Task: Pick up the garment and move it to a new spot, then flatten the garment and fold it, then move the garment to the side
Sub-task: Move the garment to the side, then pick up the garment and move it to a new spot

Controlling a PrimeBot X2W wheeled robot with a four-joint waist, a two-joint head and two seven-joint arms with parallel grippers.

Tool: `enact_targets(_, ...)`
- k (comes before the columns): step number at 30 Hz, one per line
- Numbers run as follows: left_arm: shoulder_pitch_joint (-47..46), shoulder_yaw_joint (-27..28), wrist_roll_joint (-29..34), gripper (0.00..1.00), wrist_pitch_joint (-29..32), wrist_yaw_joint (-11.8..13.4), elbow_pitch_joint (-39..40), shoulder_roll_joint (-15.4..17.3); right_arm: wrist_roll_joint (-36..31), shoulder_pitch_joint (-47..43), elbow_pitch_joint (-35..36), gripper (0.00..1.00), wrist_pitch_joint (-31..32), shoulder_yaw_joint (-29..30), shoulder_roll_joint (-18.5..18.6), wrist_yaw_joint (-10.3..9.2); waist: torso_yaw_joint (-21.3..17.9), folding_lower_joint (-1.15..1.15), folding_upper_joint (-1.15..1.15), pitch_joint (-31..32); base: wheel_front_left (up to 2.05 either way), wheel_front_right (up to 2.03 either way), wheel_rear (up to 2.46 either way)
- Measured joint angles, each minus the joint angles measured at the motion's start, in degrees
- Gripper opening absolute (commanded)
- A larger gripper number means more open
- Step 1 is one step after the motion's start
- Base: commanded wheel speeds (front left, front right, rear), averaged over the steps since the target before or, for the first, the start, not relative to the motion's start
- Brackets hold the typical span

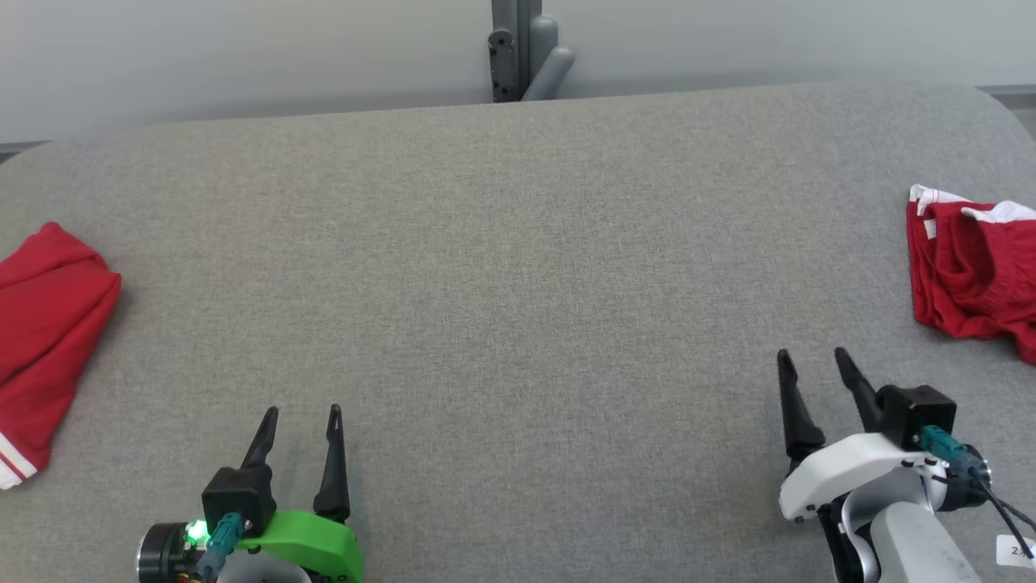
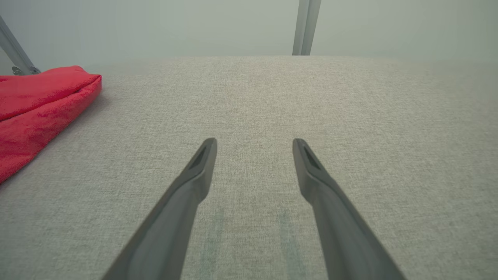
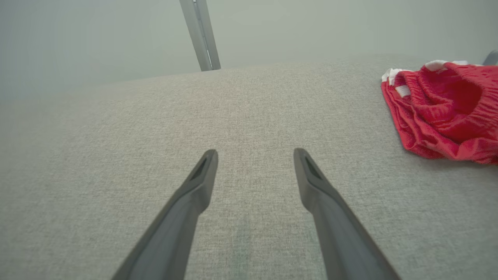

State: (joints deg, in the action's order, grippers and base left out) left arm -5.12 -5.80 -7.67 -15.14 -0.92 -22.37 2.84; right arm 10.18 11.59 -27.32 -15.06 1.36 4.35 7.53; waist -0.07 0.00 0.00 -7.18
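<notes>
A crumpled red garment with white trim (image 1: 975, 271) lies at the right edge of the grey padded table (image 1: 518, 267); it also sits at the upper right in the right wrist view (image 3: 447, 109). A second red garment, folded, (image 1: 40, 340) rests at the table's left edge and at the left in the left wrist view (image 2: 39, 109). My left gripper (image 1: 303, 413) (image 2: 255, 144) is open at the lower left, empty, well right of the folded garment. My right gripper (image 1: 812, 356) (image 3: 255, 153) is open at the lower right, empty, below and left of the crumpled garment.
A grey metal post with a bracket (image 1: 522, 48) stands behind the table's far edge against a pale wall. The broad middle of the table lies between the two garments. A cable runs from my right wrist (image 1: 999, 506).
</notes>
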Motion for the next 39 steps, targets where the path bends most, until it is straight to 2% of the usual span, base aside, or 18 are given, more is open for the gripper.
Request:
enact_targets(15,3.74,2.66,-0.70,1.00,0.00,0.12,0.62,0.00,0.30,-2.47,2.74,1.00,0.00,-2.14,-1.04,0.00,2.40,0.00,0.00,7.06,0.00,0.00,0.00)
enact_targets(30,4.65,3.11,-1.47,1.00,0.00,0.42,1.56,0.00,0.22,-3.63,3.23,1.00,0.00,-2.32,-1.29,0.00,2.48,0.00,0.00,7.94,0.00,0.00,0.00)
enact_targets(35,4.41,2.12,-1.76,1.00,0.00,0.67,1.56,-0.03,0.23,-4.27,3.39,1.00,0.00,-2.37,-0.85,-0.01,4.68,0.00,0.00,7.50,0.00,0.00,0.00)
enact_targets(38,4.41,2.12,-1.74,1.00,0.00,0.73,1.33,-0.05,0.46,-4.41,3.38,1.00,0.00,-3.13,-0.87,-0.01,7.05,0.00,0.00,7.29,0.00,0.00,0.00)
enact_targets(39,4.42,2.31,-1.67,1.00,0.00,0.81,1.26,-0.07,0.63,-4.42,3.38,1.00,0.00,-4.20,-0.91,-0.01,8.93,0.00,0.00,7.15,0.00,0.00,0.00)
